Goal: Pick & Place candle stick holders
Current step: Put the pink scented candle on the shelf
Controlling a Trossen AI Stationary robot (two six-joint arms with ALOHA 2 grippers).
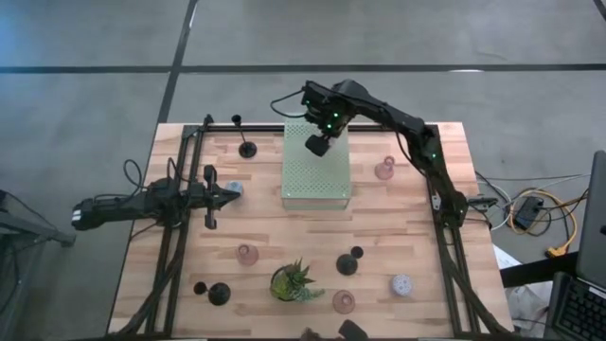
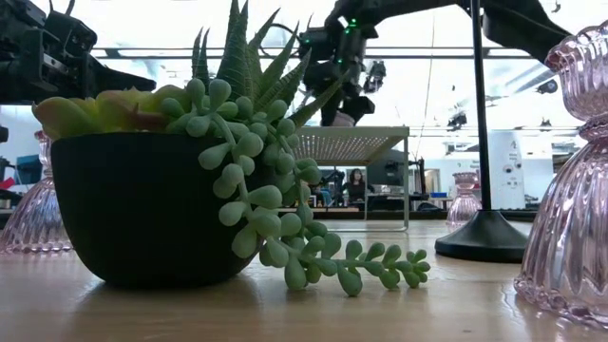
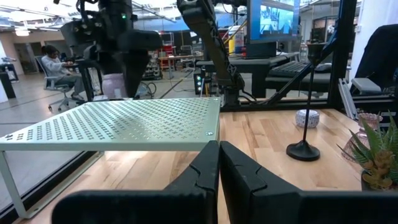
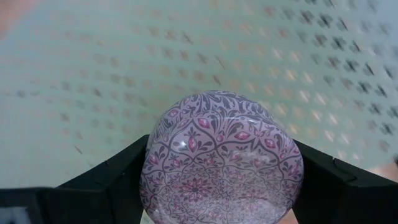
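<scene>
Hovering over the box point(image 1: 317, 166), my right gripper point(image 1: 316, 145) clutched a lilac holder point(image 4: 221, 158) between its fingers. My left gripper point(image 1: 227, 194) sat clenched, empty, beside the box.

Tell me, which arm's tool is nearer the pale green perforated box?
Right: its tool hovers above the box, gripping a lilac-grey holder. The left tool waits beside it.

Grey concrete floor point(image 1: 85, 57) runs all around the wooden table point(image 1: 256, 218), crossed by dark seams, with a tangle of yellow and orange cables point(image 1: 540, 213) lying off to one side. Out past the table it's a bright open workshop, daylight pouring through big windows point(image 2: 152, 66), desks and a glowing monitor point(image 3: 273, 18) in the distance. A person sits at a desk point(image 3: 56, 62) far back.
</scene>
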